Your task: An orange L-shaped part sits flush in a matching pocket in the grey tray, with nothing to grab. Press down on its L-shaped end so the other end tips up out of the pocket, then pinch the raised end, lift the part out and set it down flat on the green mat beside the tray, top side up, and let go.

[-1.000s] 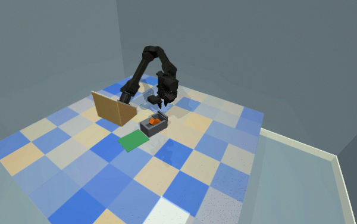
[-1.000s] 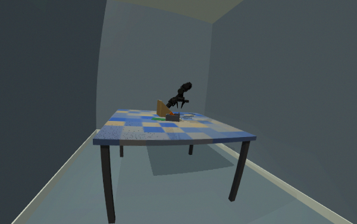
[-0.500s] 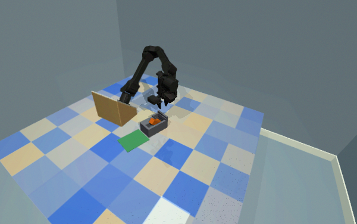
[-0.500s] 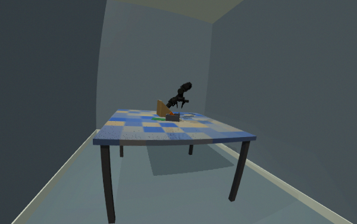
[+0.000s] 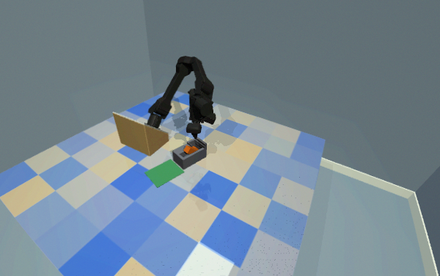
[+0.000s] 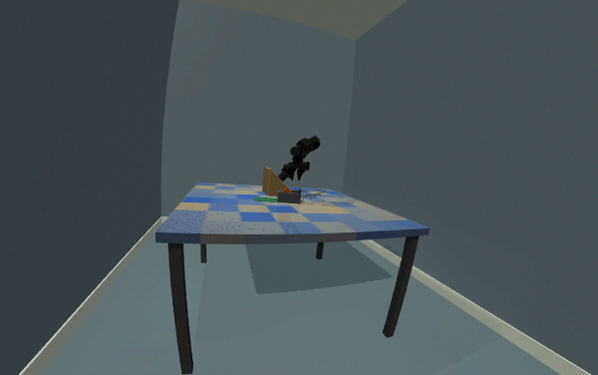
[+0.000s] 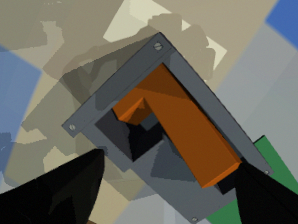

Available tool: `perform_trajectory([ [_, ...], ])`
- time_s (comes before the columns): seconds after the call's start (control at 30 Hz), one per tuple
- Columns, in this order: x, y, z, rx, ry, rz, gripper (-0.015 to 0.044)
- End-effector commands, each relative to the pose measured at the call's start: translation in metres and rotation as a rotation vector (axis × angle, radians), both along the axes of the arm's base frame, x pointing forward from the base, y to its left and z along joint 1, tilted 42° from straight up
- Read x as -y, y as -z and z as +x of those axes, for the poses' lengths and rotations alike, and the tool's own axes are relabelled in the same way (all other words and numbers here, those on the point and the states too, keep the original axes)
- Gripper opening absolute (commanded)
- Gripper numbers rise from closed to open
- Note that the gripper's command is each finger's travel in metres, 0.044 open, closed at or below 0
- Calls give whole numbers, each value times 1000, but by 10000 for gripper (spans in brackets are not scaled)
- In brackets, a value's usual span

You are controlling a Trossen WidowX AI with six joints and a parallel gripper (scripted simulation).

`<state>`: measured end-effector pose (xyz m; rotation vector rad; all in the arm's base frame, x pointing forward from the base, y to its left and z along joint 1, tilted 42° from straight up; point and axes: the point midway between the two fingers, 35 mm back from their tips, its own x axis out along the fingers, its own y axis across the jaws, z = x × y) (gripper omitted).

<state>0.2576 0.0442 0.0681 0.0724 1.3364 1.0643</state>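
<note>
Tray [image 5: 189, 161] [image 6: 289, 198] [image 7: 111, 98] contains the tilted orange part [image 5: 190, 149] [image 6: 287, 189] [image 7: 187, 127]; above, the gripper's [image 5: 195, 136] [image 6: 296, 179] [image 7: 171, 159] fingers stand apart, gripping nothing.

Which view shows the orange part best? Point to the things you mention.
The wrist view: the orange part [image 5: 190, 149] [image 6: 287, 189] [image 7: 187, 125] appears large, its L-shaped end and raised straight end distinct. Top shows a small orange patch inside the tray; exterior, a sliver above its wall.
</note>
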Motion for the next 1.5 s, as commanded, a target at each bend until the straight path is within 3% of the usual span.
perform_trajectory([
  [0.0, 24, 21, -3, 386, -463, 83, 280],
  [0.13, 32, 28, -5, 521, -620, 116, 280],
  [1.47, -6, 71, -12, 522, -620, 116, 280],
])
